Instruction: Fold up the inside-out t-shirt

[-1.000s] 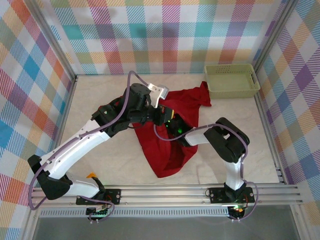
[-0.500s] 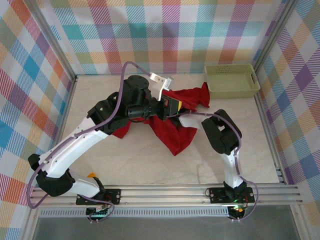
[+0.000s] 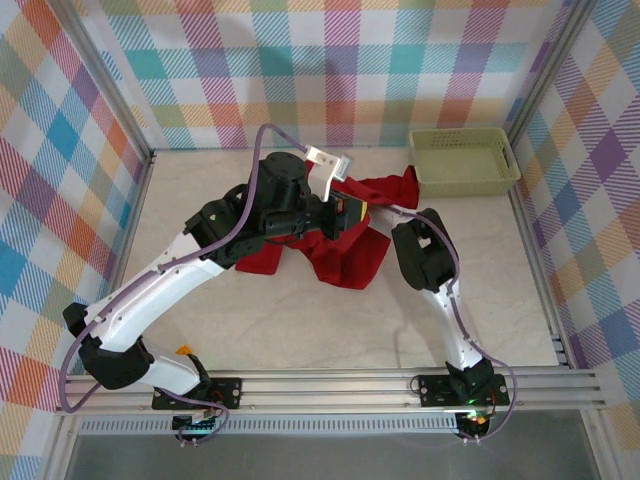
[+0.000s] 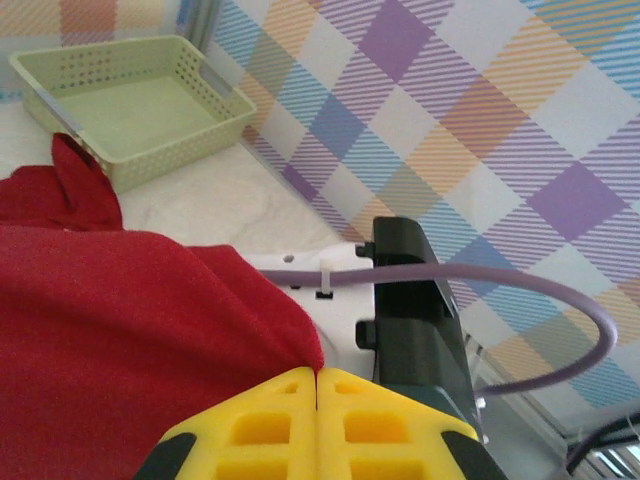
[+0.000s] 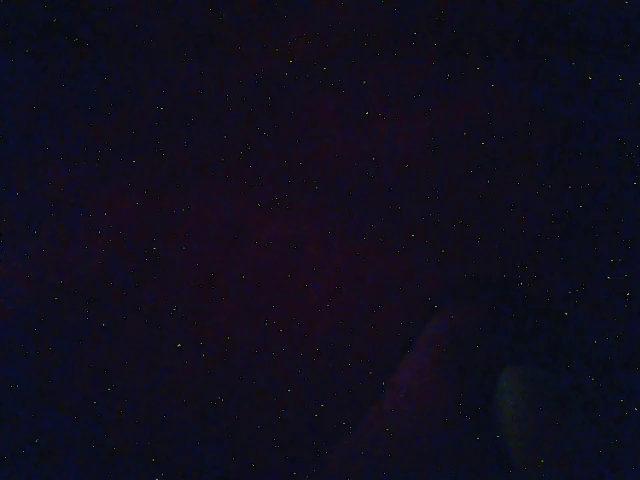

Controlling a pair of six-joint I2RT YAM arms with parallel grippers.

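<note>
The inside-out t-shirt is a deep-red bunch in the middle of the table, with one part trailing toward the basket. My left gripper holds it up above the table. In the left wrist view its yellow fingers meet at the left gripper, shut on a pinched edge of the red t-shirt. My right arm reaches in from the right, and its end goes in under the cloth beside the left gripper, so its jaws are hidden. The right wrist view is almost black.
A pale green plastic basket stands at the back right corner, touching the shirt's trailing part; the left wrist view also has the basket. Checked walls close the table on three sides. The right arm's black and white link is close to the left fingers.
The shirt has been gathered up from a long drape into a shorter bunch farther back. The right arm has come down, in under the cloth. The left gripper stays shut on it.
</note>
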